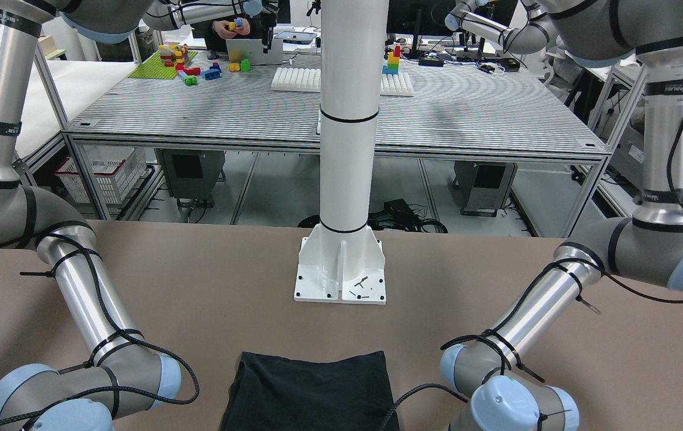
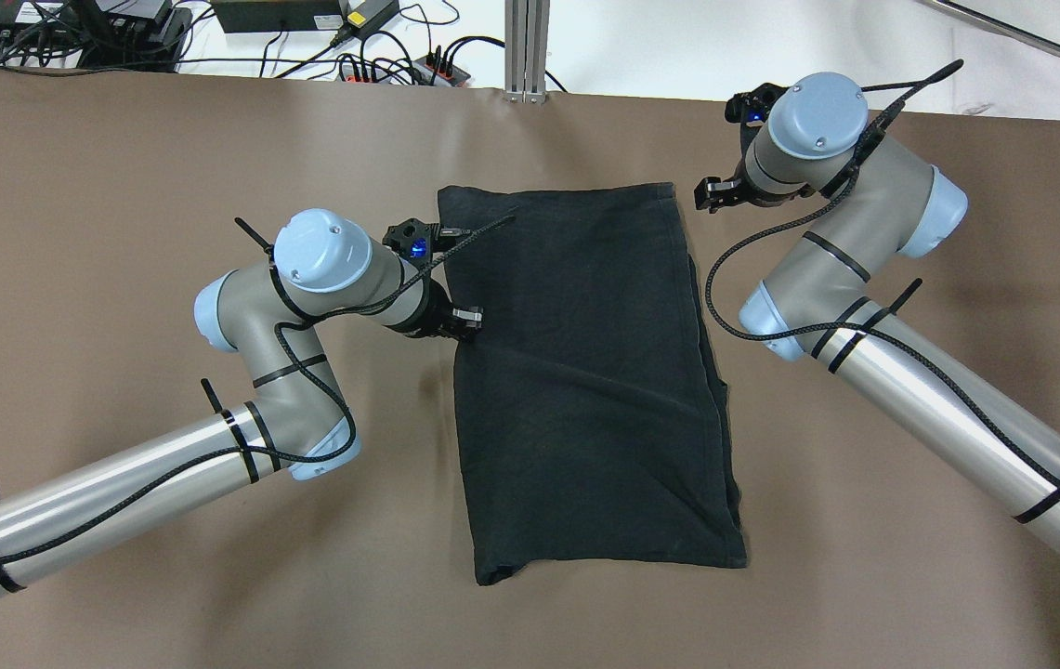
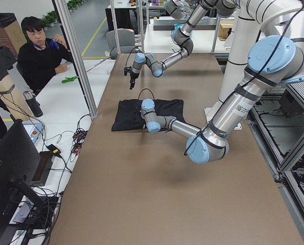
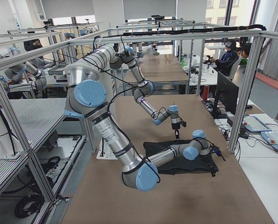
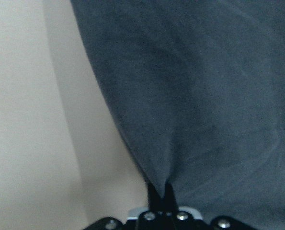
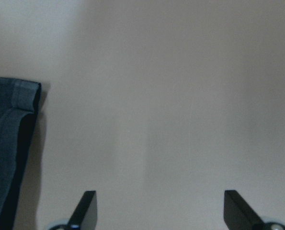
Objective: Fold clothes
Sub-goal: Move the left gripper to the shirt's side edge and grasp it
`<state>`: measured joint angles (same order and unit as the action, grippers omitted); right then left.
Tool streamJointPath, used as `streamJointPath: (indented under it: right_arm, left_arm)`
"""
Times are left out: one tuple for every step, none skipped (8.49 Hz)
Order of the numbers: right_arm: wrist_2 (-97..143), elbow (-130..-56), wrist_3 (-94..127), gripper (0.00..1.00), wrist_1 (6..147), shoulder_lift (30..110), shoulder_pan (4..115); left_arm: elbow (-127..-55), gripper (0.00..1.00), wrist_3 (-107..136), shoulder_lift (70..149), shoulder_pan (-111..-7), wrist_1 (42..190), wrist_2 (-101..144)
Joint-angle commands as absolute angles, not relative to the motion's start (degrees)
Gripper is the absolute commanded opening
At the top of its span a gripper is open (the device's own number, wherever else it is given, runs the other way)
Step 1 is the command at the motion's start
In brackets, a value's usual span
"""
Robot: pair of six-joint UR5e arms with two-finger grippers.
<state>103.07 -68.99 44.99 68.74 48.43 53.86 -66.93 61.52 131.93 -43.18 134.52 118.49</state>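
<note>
The clothes (image 2: pixel 585 372) are one black garment lying folded into a tall rectangle at the table's middle, also seen near the front edge (image 1: pixel 311 389). My left gripper (image 2: pixel 469 322) is at the garment's left edge. In the left wrist view the left gripper (image 5: pixel 160 189) is shut, pinching the fabric (image 5: pixel 204 96), which puckers at the fingertips. My right gripper (image 2: pixel 711 193) hovers just off the garment's far right corner. Its fingers stand open over bare table in the right wrist view (image 6: pixel 160 201), with the hemmed corner (image 6: pixel 13 143) to their left.
The white pillar's base plate (image 1: pixel 341 278) is bolted to the brown table (image 2: pixel 121 139) on the robot's side of the garment. Cables and power strips (image 2: pixel 307 28) lie beyond the far edge. A person (image 3: pixel 39 51) sits at a neighbouring desk.
</note>
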Motion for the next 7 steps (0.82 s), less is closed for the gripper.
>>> streamJointPath:
  right_arm:
    - [103.0,-69.0,45.0,0.93,67.6,48.7,53.5]
    - [103.0,-69.0,45.0,0.94,67.6,48.8,53.5]
    - [103.1,-69.1,45.1,0.94,67.6,48.7,53.5]
    - [103.1,-69.3,45.6,0.94,67.6,48.7,53.5]
    - [103.7,-70.4,46.2,0.94,67.7,48.8,53.6]
    - [105.5,-71.9,50.9,0.94,67.6,49.8,53.6]
    - [105.6,-75.7,55.9,0.94,67.6,51.8,53.4]
  left_arm:
    - [-67.1,0.00,56.6,129.3,-45.9,134.6,120.1]
    - [-67.1,0.00,56.2,129.1,-46.1,134.6,120.1]
    - [-67.1,0.00,55.6,129.1,-46.8,134.6,120.2]
    - [-67.1,0.12,55.5,129.2,-47.4,134.6,121.5]
    - [-67.1,0.65,55.5,129.5,-48.3,134.6,121.8]
    - [-68.1,0.93,55.7,129.5,-48.7,134.6,121.7]
    - [-70.3,0.94,56.9,129.0,-48.7,134.6,121.6]
